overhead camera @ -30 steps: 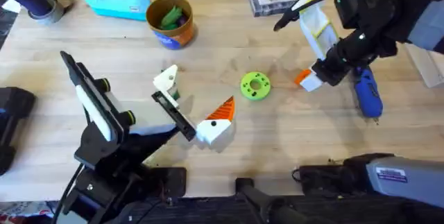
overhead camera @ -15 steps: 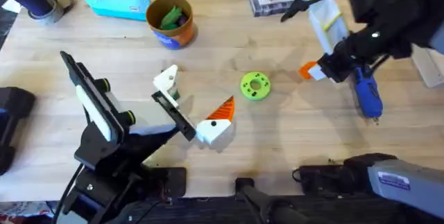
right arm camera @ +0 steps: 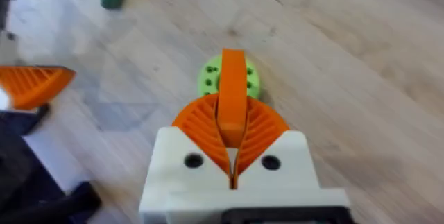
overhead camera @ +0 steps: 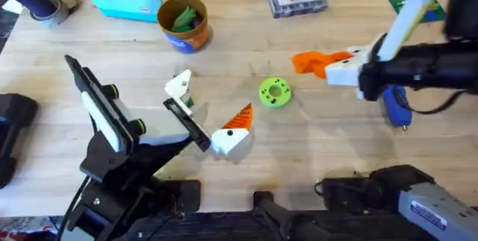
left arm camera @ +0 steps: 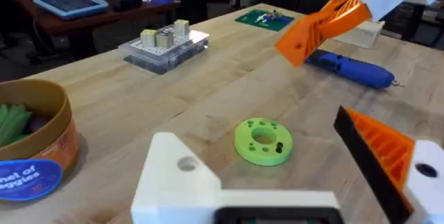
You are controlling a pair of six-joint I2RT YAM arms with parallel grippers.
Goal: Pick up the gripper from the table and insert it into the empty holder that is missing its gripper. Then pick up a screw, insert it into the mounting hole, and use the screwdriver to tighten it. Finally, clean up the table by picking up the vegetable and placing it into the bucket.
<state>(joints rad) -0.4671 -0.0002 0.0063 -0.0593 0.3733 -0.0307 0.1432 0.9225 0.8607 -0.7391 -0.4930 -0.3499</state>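
- My right tool [right arm camera: 232, 156] clamps the gripper [overhead camera: 310, 62] above the surface [overhead camera: 314, 144], near the green disc [overhead camera: 274, 92].
- My left tool's [overhead camera: 198, 118] state: open and empty.

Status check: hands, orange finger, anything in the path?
Right hand shut on orange finger, held above table. Left hand holds nothing, bare holder waiting. Green disc sits between finger and holder.

We see right gripper [right arm camera: 232, 156] clamped on the gripper [right arm camera: 232, 92], orange finger upright between ribbed pads [right arm camera: 198, 123]. Green disc [right arm camera: 229, 78] on wooden table [right arm camera: 333, 78] beyond; orange wedge [right arm camera: 31, 85] at edge.
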